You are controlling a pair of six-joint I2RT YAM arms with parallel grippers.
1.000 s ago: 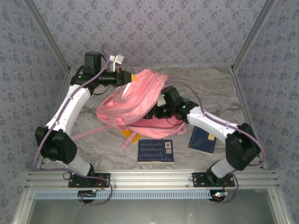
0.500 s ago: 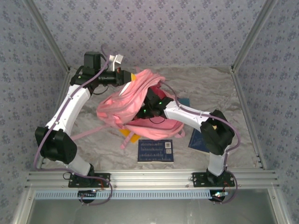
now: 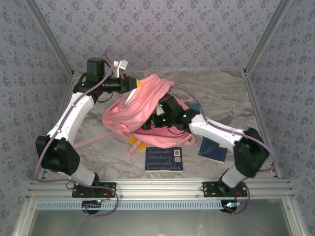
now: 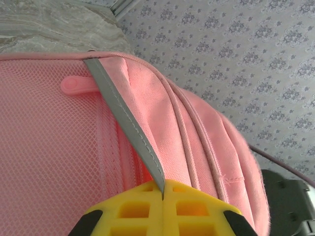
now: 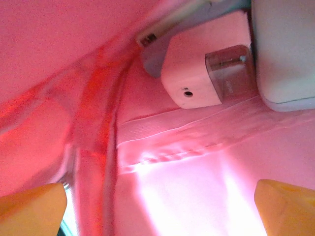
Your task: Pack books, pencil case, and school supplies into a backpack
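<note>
The left gripper (image 4: pixel 163 196) was clenched on the backpack (image 3: pixel 142 105) at its grey-trimmed rim, holding the mouth up. Inside, the right gripper (image 5: pixel 160 209) stood spread wide, grasping nothing. The pink box (image 5: pixel 197 78) lay ahead of the jaws, slightly right and well apart, beside a pale case (image 5: pixel 288 49).

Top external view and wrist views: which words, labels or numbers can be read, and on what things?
No text can be quoted.
Navy book at the front: pale print rows and a white square, too small to read.
Second navy book on its right: pale mark, too small.
Pink box inside the backpack: marks on its clear part, blurred.
</note>
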